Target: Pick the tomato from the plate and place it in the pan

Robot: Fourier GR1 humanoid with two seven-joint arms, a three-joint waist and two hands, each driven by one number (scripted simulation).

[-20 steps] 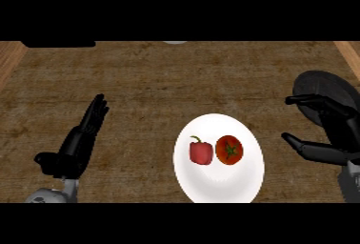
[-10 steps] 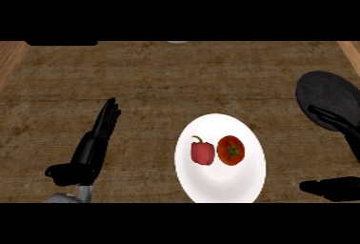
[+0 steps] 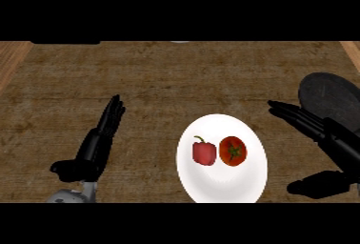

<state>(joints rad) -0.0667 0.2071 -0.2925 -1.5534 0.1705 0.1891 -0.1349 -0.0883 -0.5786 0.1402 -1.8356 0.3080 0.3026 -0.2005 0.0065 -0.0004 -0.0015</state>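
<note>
On the white plate (image 3: pixel 224 187), low centre of the tabletop (image 3: pixel 169 81), the tomato (image 3: pixel 233 150) sits on the right half, stem side up. A red pepper (image 3: pixel 204 153) is just beside it on the left; can't tell if they touch. Tomato not picked yet. Pan (image 3: pixel 329 95) is dark and round at the right edge, apart from the plate. Right hand (image 3: pixel 329 139) hangs between plate and pan, just off the plate's right rim, fingers straight, thumb spread wide, holding nothing. Reads as opened up ready for a grasp. The tomato is on the side nearer this hand and the pan is on the same side, so the carry looks short. Left hand (image 3: pixel 95 145) is left of the plate, well apart, fingers straight, empty, likely parked out of the way. Risk: the pepper is so close that fingers may nudge it. No brands, labels or writing readable
</note>
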